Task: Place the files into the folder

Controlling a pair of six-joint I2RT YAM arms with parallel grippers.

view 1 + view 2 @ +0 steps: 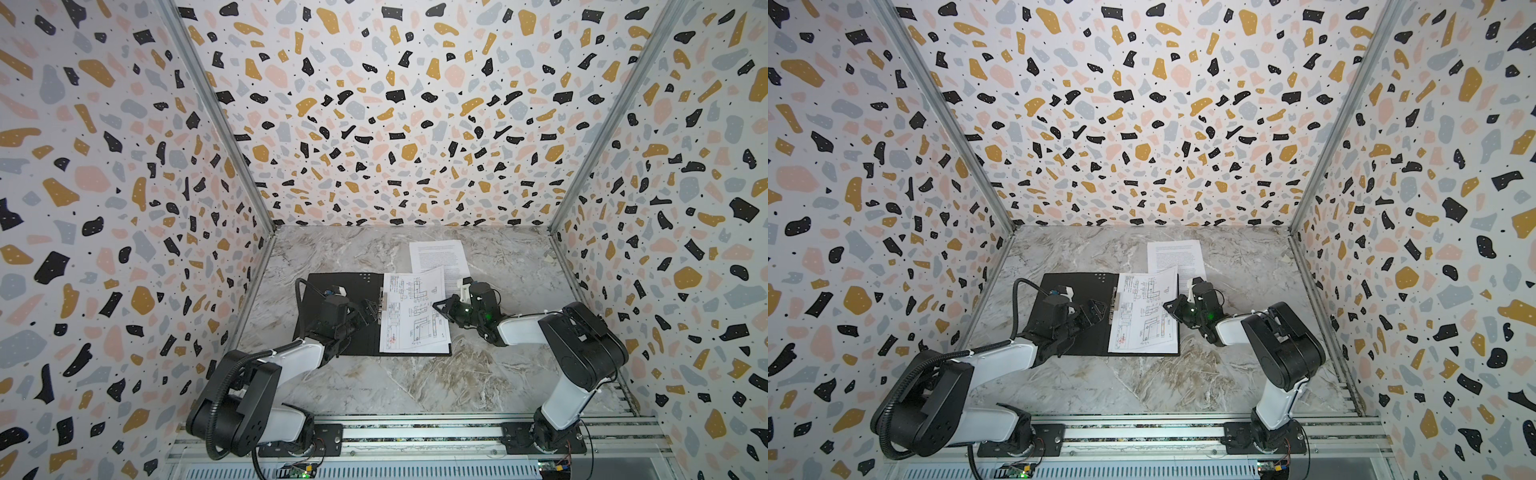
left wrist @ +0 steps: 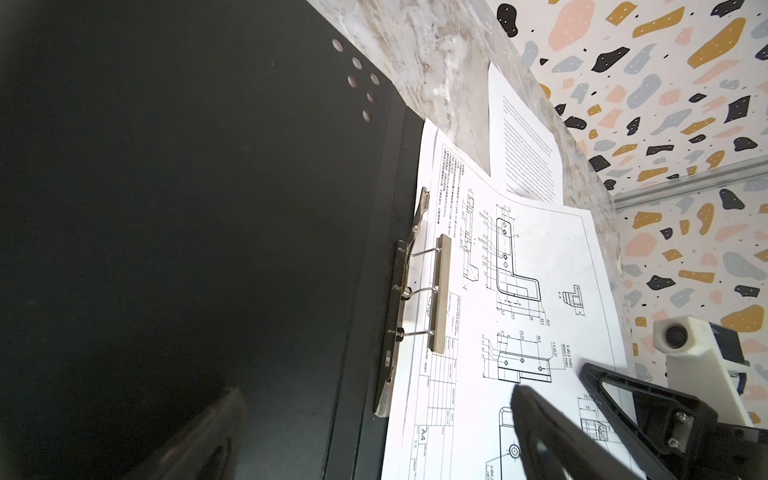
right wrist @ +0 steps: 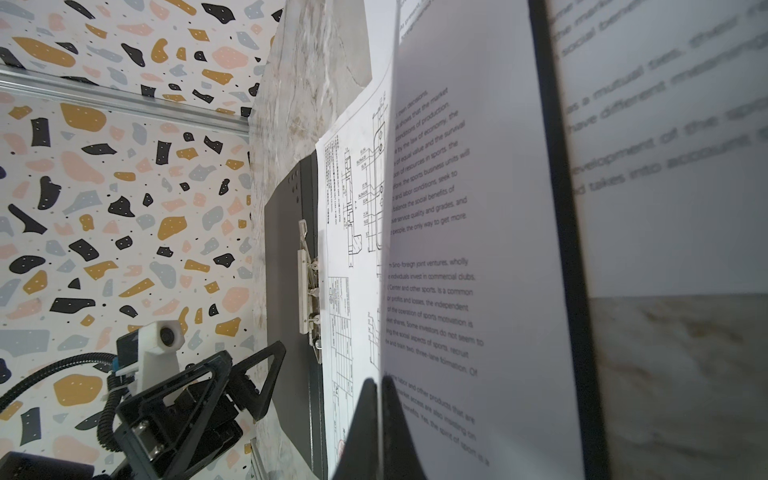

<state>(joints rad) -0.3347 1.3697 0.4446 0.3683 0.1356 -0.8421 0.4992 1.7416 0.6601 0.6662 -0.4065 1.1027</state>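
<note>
Drawing sheet (image 1: 415, 311), white paper with black technical line work, lies on the right half of the open folder (image 1: 353, 284), a thin flat rectangle showing its black inside. Its long axis runs parallel to the spine. The spine-side edge sits under the bar of the metal clip (image 2: 440, 291); cannot tell whether it is pinned.

Right gripper (image 1: 438, 306) is clenched on the opposite long edge and lifts it slightly. Under the lifted edge lies the shaded text sheet (image 3: 449, 270), white with dense print, inside the folder.

Far text sheet (image 1: 436, 255), white and printed, lies on the marbled grey desk (image 1: 374, 386) at the folder's far right corner. Its long axis runs the same way, and the right arm is the nearer.

Left gripper (image 1: 371, 309) is spread wide and empty, beside the clip.

Legible on the drawing: "A4", "M3x0.5 THRU". On the shaded sheet: "Sino-foreign joint ventures, wholly". No brand shows.
</note>
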